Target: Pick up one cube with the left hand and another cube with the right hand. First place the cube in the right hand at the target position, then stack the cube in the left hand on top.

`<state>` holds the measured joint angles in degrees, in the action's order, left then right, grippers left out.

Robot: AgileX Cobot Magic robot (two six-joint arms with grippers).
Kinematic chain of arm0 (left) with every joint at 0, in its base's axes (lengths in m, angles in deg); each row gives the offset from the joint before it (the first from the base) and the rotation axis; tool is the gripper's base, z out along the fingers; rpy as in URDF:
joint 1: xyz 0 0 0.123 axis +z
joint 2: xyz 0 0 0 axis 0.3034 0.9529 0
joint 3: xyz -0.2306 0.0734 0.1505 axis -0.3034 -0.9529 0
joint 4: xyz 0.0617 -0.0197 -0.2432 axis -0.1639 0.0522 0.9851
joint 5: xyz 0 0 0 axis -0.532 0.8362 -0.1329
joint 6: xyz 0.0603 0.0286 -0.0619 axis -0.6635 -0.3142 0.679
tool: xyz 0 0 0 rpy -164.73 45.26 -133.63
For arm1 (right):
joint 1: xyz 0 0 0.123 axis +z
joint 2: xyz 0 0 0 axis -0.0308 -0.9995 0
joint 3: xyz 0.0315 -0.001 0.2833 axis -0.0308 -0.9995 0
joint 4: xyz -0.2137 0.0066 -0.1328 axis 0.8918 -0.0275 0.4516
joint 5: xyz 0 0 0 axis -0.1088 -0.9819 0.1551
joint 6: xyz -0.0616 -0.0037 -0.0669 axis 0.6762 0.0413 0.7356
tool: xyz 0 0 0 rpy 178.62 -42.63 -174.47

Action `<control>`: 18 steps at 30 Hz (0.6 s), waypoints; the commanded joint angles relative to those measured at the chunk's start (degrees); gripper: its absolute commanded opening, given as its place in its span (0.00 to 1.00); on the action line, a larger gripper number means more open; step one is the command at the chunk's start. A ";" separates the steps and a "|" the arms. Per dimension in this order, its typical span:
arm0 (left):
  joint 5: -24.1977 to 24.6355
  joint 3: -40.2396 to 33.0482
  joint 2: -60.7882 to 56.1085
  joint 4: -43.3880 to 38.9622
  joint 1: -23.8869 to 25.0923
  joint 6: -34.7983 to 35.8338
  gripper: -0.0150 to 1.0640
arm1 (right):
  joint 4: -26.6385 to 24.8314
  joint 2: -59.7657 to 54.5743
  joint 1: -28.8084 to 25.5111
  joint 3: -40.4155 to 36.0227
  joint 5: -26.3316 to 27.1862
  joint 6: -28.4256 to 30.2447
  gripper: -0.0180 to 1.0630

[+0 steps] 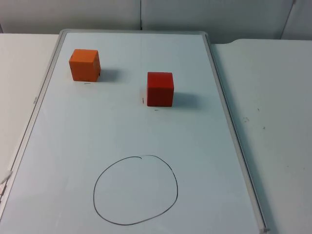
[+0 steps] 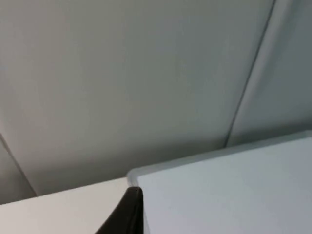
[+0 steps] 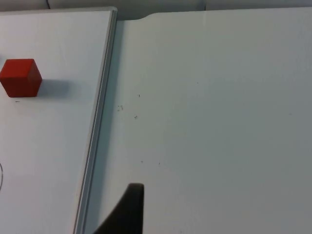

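Observation:
An orange cube (image 1: 85, 65) stands at the far left of the whiteboard (image 1: 122, 126). A red cube (image 1: 160, 88) stands near the board's middle, a little to the right and nearer. The target, a hand-drawn black circle (image 1: 94, 192), marks the near part of the board with nothing inside it. My left gripper (image 2: 127, 214) is moving by a corner of the whiteboard (image 2: 234, 195), facing the grey partition wall. My right gripper (image 3: 127, 209) waits over the bare table beside the board's right frame, well away from the red cube (image 3: 20, 77). Both cubes stand free, touched by nothing.
The whiteboard's raised metal frame (image 1: 229, 122) runs along its edges. White table top (image 1: 273, 122) lies to the right of the board and more to the left (image 1: 19, 73). The grey partition wall (image 1: 146, 14) closes the far side.

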<state>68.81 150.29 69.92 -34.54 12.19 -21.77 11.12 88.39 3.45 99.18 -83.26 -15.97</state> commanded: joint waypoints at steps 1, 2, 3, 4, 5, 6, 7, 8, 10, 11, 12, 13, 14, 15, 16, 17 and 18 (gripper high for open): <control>-1.37 0.89 3.66 0.58 -2.40 0.74 0.99 | 0.06 0.17 -0.33 -0.42 0.56 0.67 0.99; -2.07 0.89 5.66 0.58 -3.22 1.17 0.99 | -0.23 0.17 -0.33 -0.42 0.56 1.24 0.99; -2.07 0.89 5.66 0.58 -3.22 1.17 0.99 | -0.23 0.17 -0.33 -0.42 0.56 1.24 0.99; -2.79 0.89 7.60 0.58 -4.27 1.45 0.99 | -1.11 0.17 -0.33 -0.42 0.56 1.95 0.99; -3.34 0.89 9.44 0.58 -4.97 1.58 0.99 | -1.50 0.17 -0.33 -0.42 0.56 3.00 0.99; -3.76 0.89 10.91 0.58 -5.68 1.70 0.99 | -1.92 0.17 -0.33 -0.42 0.56 3.46 0.99; -3.76 0.89 10.91 0.58 -5.68 1.70 0.99 | -1.92 0.17 -0.33 -0.42 0.56 3.46 0.99; -4.18 0.89 12.63 0.73 -6.22 1.87 0.99 | -1.92 0.17 -0.33 -0.42 0.56 3.46 0.99; -5.25 1.36 16.46 0.73 -7.11 2.70 0.99 | -2.03 0.17 -0.33 -0.42 0.56 3.57 0.99; -5.25 1.36 16.46 0.73 -7.11 2.70 0.99 | -2.03 0.17 -0.33 -0.42 0.56 3.57 0.99; -5.55 1.54 17.78 0.63 -7.40 3.27 0.99 | -2.21 0.17 -0.33 -0.42 0.56 3.80 0.99; -5.86 1.94 19.56 0.63 -7.54 3.77 0.99 | -2.50 0.17 -0.33 -0.42 0.56 4.31 0.99; -5.97 2.49 20.77 0.63 -7.69 4.23 0.99 | -2.75 0.17 -0.33 -0.42 0.56 4.71 0.99; -5.97 3.18 22.24 0.63 -7.69 4.50 0.99 | -2.75 0.17 -0.33 -0.42 0.56 4.71 0.99; -5.97 3.18 22.24 0.63 -7.69 4.50 0.99 | -2.75 0.17 -0.33 -0.42 0.56 4.71 0.99; -5.97 4.12 24.08 0.63 -7.82 4.67 0.99 | -2.75 0.17 -0.33 -0.42 0.56 4.71 0.99; -5.56 5.02 25.69 0.63 -7.82 5.17 0.99 | -2.75 0.17 -0.33 -0.42 0.56 4.71 0.99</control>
<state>63.75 153.88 93.91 -34.22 4.80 -17.72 8.78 88.39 3.45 99.18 -83.26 -11.96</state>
